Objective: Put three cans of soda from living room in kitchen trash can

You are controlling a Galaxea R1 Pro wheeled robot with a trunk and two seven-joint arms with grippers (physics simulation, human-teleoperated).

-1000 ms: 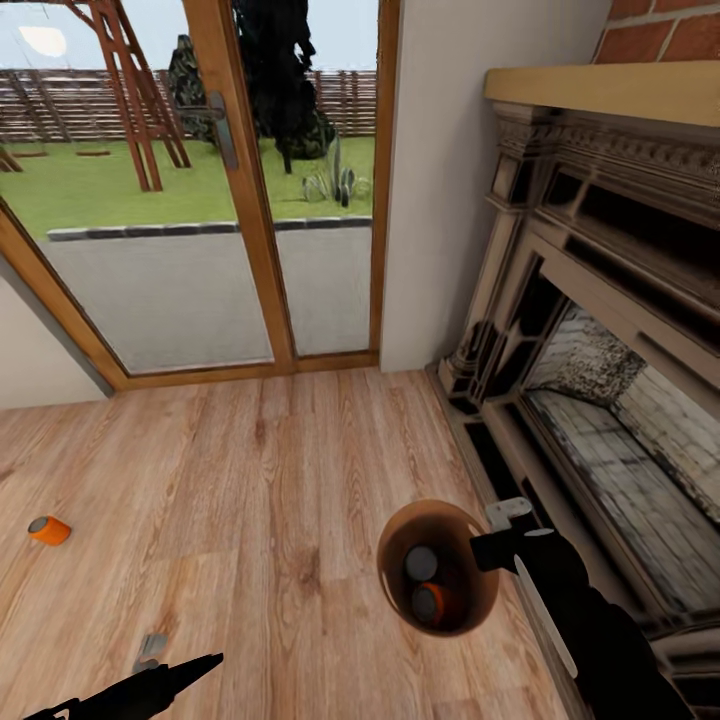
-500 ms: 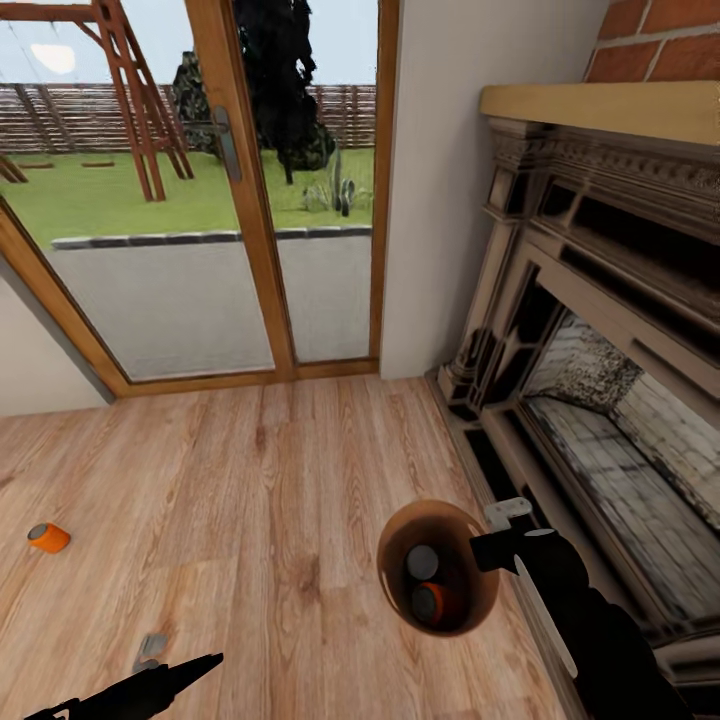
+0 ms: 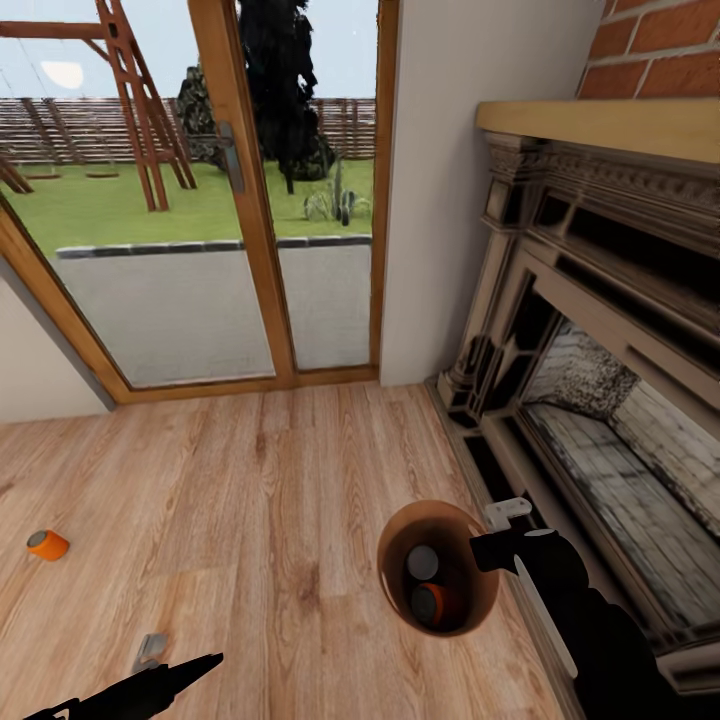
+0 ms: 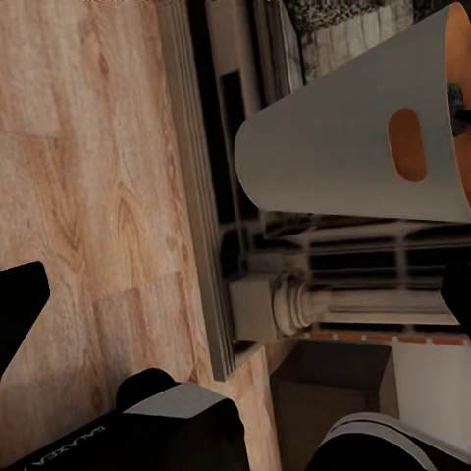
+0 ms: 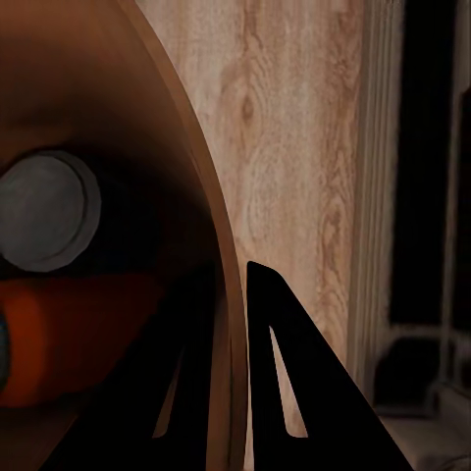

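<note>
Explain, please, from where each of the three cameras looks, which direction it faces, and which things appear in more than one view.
Head view: high on the robot, facing forward and down at the floor, glass door and fireplace; both arms show, the right gripper on the bin.
Left wrist view: on the left arm, facing across the floor to the bin's grey outside; dark left gripper fingers show.
Right wrist view: at the bin's rim, facing inside at two cans; one finger each side of the wall.
Shared: bin, floor, fireplace.
</note>
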